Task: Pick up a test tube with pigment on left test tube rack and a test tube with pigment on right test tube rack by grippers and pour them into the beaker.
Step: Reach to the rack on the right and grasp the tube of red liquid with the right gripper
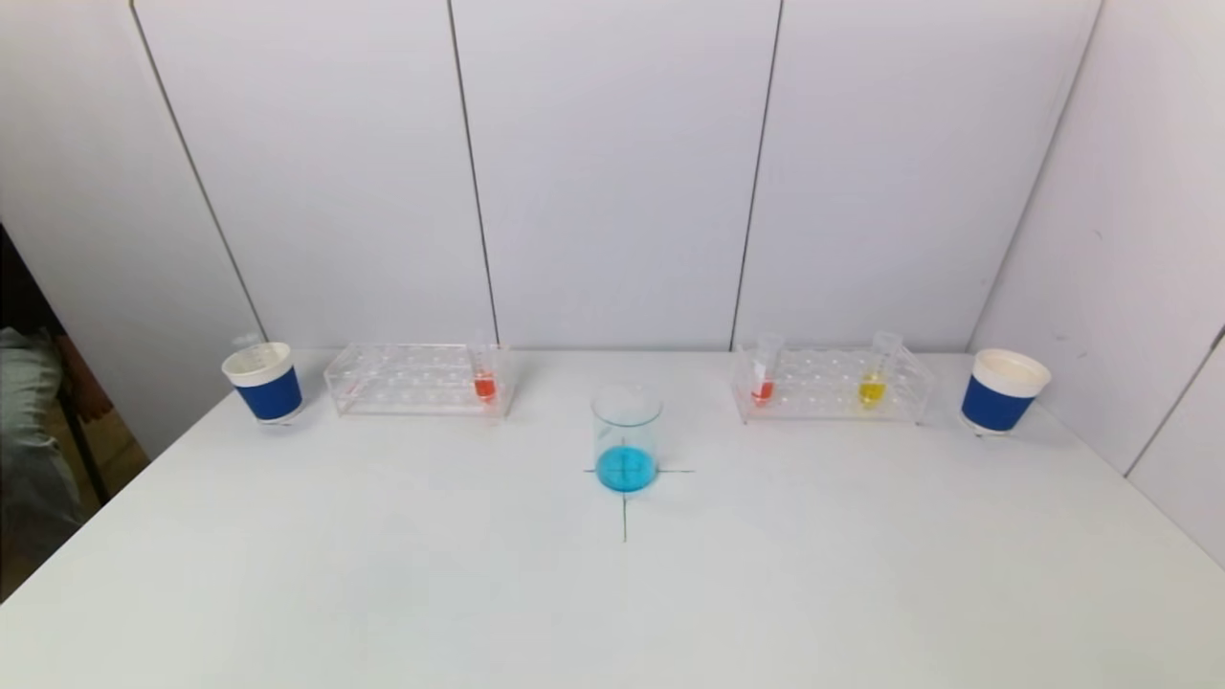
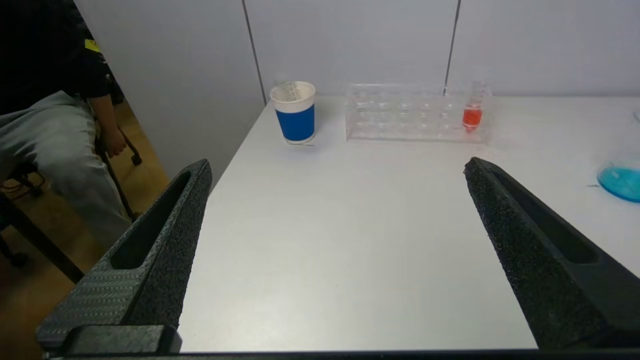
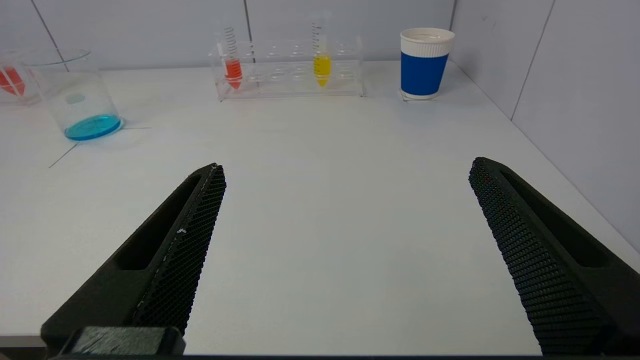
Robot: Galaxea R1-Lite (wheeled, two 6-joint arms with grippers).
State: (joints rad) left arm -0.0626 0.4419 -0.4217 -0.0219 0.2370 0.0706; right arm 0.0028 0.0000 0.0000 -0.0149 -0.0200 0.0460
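Note:
A clear beaker with blue liquid stands on a cross mark at the table's middle. The left test tube rack holds one tube of orange-red pigment at its inner end. The right test tube rack holds a red tube and a yellow tube. Neither arm shows in the head view. My left gripper hangs open near the table's front, far from its rack and red tube. My right gripper is open too, well short of its rack.
A blue-and-white paper cup stands left of the left rack, another right of the right rack. White wall panels close the back and right side. The table's left edge drops off beside a seated person.

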